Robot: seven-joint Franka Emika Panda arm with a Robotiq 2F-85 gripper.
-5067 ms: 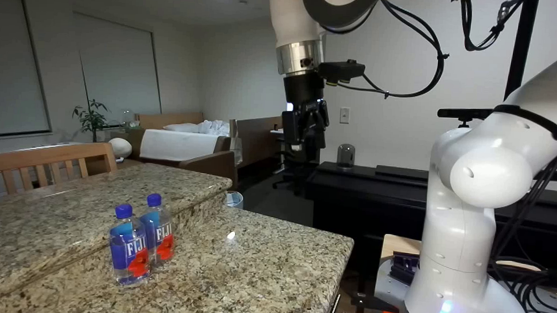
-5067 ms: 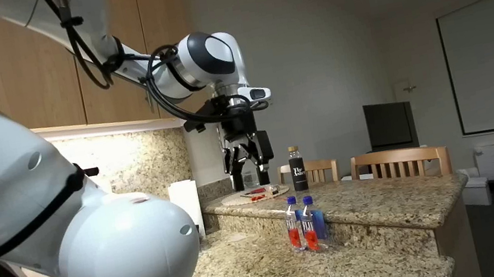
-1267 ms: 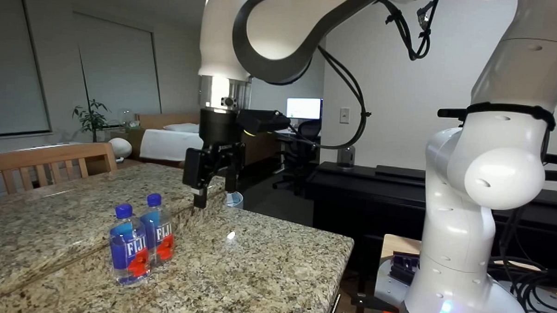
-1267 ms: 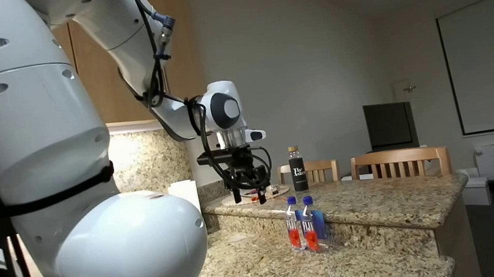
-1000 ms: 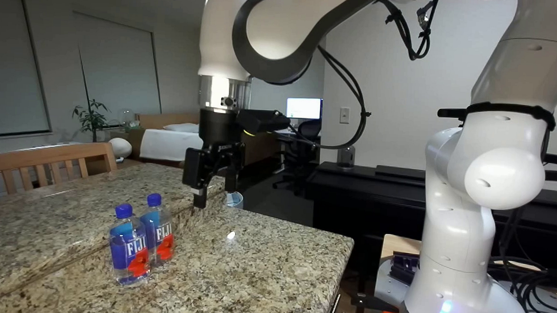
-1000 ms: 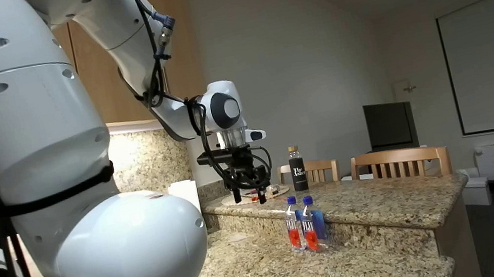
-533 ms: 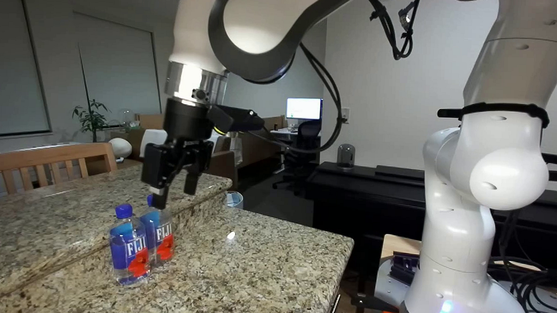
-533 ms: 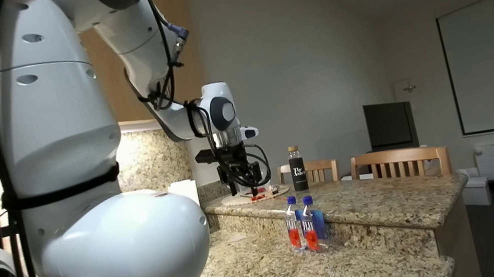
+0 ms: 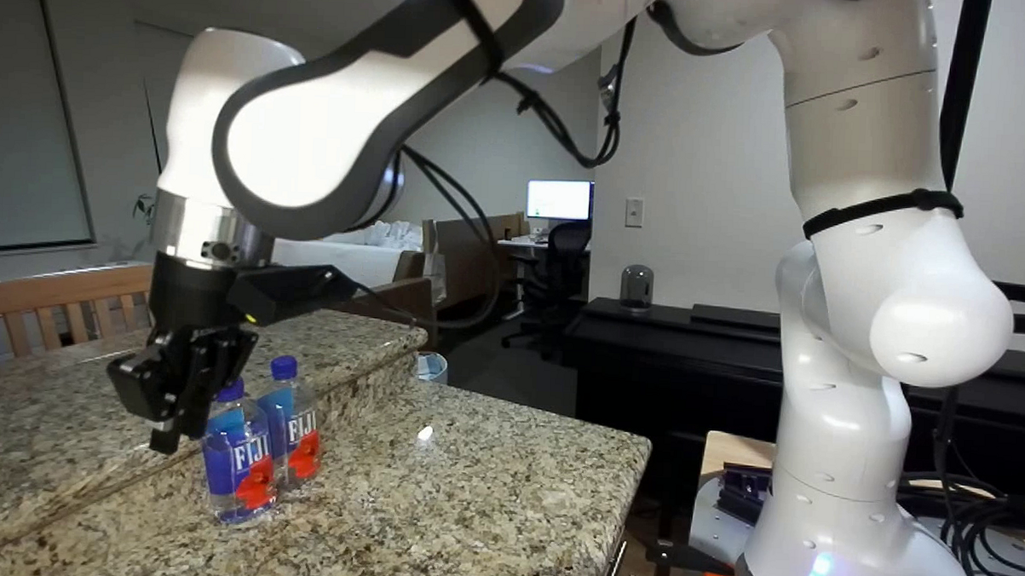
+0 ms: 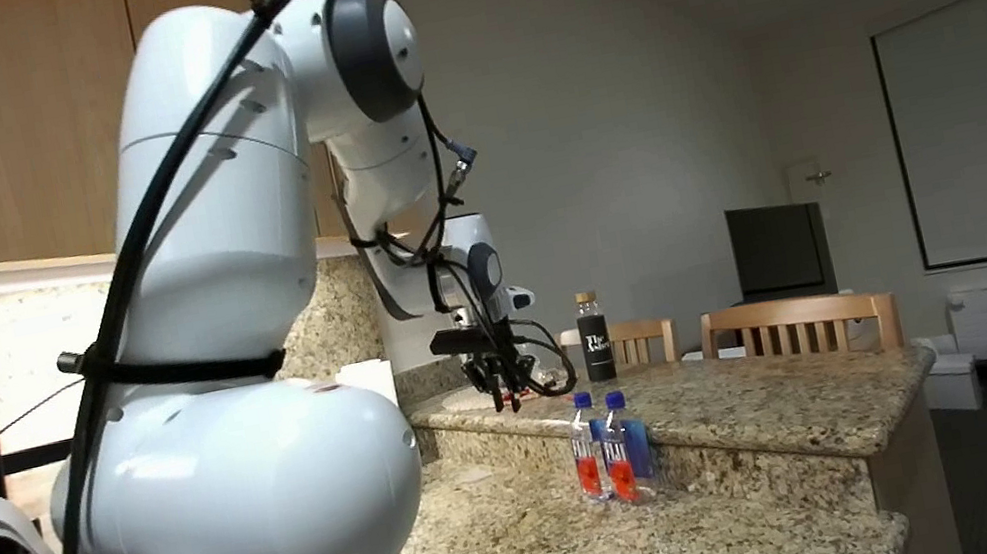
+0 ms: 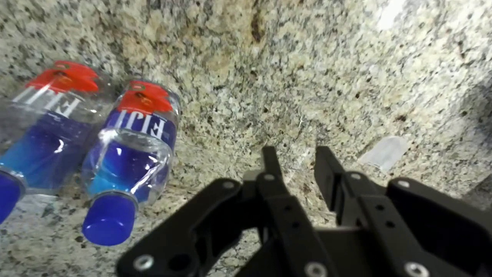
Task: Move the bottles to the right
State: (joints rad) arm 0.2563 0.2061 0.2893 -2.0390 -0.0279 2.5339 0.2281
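Two clear bottles with blue caps and blue-and-red labels stand upright side by side on the lower granite counter. In the wrist view both are left of my gripper (image 11: 295,156): the nearer bottle (image 11: 132,161) and the farther bottle (image 11: 48,127). An exterior view shows my gripper (image 9: 175,434) overlapping the cap area of one bottle (image 9: 242,462), with the second bottle (image 9: 294,438) fully visible. From another angle the gripper (image 10: 507,405) hangs left of and above both bottles (image 10: 620,458). The jaws are partly open, only granite showing between them, apart from the bottles.
A raised granite ledge (image 10: 779,399) runs behind the bottles. On it stand a dark-sleeved flask (image 10: 596,345) and a round mat (image 10: 465,401) with small items. A paper roll (image 10: 370,380) stands at the ledge's left. A whitish scrap (image 11: 385,153) lies on the lower counter.
The arm has swung past the bottles, leftward and downward in an exterior view, and the gripper has tilted. Its fingers have drawn closer together. Both bottles stay where they were.
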